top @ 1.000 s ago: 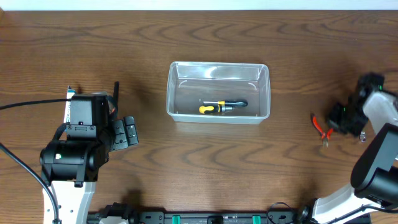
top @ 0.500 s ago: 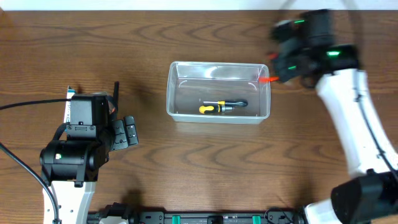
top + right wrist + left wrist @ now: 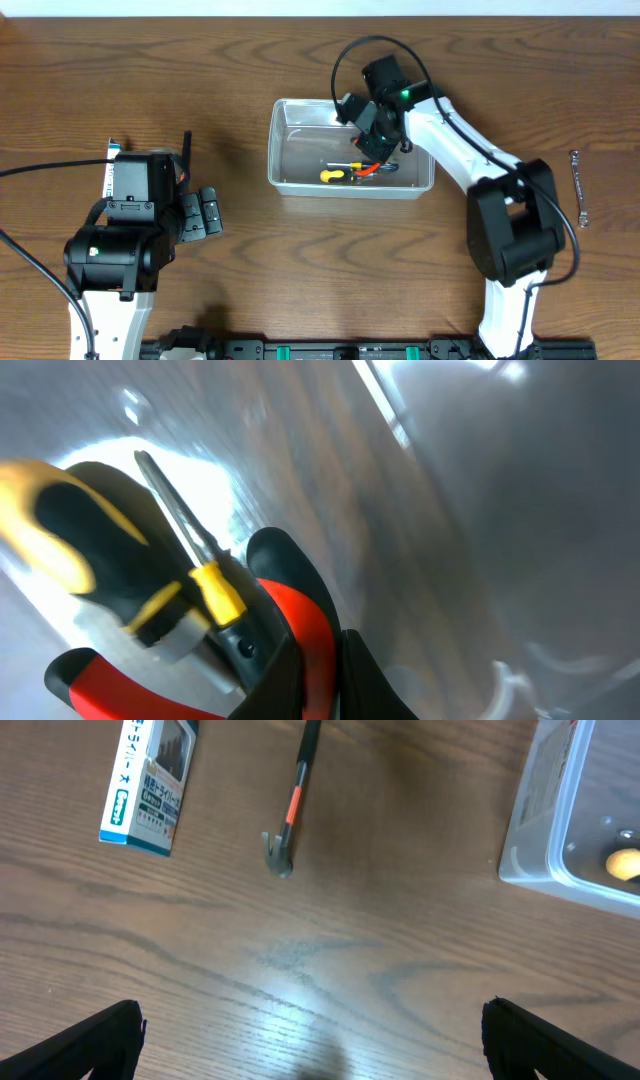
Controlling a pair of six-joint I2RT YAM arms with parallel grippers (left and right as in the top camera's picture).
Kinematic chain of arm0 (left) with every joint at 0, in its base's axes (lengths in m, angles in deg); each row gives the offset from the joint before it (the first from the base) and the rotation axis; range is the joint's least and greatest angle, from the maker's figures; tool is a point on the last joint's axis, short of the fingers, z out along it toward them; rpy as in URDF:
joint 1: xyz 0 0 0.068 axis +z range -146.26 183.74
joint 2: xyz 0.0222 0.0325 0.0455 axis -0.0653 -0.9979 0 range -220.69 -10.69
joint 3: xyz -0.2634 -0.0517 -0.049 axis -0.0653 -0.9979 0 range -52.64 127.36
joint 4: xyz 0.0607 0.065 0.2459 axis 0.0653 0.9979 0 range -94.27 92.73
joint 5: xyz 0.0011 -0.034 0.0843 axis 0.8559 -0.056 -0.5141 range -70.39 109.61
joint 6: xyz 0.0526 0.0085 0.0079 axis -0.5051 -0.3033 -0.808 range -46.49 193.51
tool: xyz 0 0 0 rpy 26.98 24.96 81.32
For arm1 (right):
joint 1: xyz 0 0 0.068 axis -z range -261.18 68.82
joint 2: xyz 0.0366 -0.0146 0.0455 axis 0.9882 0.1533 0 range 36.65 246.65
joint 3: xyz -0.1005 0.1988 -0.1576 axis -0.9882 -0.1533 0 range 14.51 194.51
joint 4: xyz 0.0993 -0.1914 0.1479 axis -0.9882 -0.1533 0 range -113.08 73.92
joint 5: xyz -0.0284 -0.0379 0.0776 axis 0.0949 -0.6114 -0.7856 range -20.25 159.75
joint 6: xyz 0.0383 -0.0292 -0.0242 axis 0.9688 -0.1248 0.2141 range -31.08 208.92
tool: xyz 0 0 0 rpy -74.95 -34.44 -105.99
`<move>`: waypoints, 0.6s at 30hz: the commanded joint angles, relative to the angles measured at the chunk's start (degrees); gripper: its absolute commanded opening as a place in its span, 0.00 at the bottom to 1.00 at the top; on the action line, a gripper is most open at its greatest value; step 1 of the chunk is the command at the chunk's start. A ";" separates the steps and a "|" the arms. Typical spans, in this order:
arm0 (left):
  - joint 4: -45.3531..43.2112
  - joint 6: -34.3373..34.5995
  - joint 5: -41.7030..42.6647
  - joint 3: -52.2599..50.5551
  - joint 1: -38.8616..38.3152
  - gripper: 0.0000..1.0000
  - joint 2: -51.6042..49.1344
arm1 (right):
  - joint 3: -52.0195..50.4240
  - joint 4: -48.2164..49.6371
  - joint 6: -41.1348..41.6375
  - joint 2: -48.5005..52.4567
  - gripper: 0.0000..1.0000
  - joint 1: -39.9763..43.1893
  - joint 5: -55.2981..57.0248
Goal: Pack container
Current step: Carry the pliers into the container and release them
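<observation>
Item 1, container point(image 3: 350, 104): we recorded the clear plastic bin at the middle of the table point(image 3: 300, 270), long side running left to right, rim up and open at the top. Bare wood lay on all four sides of it. The widest open stretches were in front of it and between it and the left arm.

Item 2, contents: a screwdriver point(image 3: 340, 175) with a yellow and black handle lay on the bin floor near the front wall. Red-handled pliers point(image 3: 368, 170) hung just over it in the right gripper, overlapping it in the right wrist view.

Item 3, right gripper point(image 3: 372, 148): it reached down inside the bin from the back right, holding the pliers. Up close, a red handle ran down to dark shapes at the lower edge of the wrist view. The fingers were clamped on it.

Item 4, left gripper point(image 3: 310, 1020): it was spread wide and held nothing, with bare table between the two fingertips. It hung well to the left of the bin.

Item 5, loose goods: a small blue and white box point(image 3: 150, 782) and a black bar tool point(image 3: 292, 800) with an orange band lay apart from each other on the left side of the table. A wrench point(image 3: 578, 186) lay alone near the right edge, well apart from the bin.
</observation>
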 commanded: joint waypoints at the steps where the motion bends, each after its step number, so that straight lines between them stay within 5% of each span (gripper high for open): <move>1: 0.76 -0.09 -0.11 1.14 -0.13 0.98 0.09 | 0.31 0.15 1.14 0.61 0.07 0.87 -0.22; 8: 0.76 -0.09 -0.11 1.14 -0.13 0.98 0.07 | 1.11 -1.27 1.14 -0.39 0.60 1.36 0.00; 18: 0.72 -0.09 -0.11 1.14 -0.13 0.98 0.07 | 18.16 -16.17 8.07 -15.23 0.74 6.34 9.27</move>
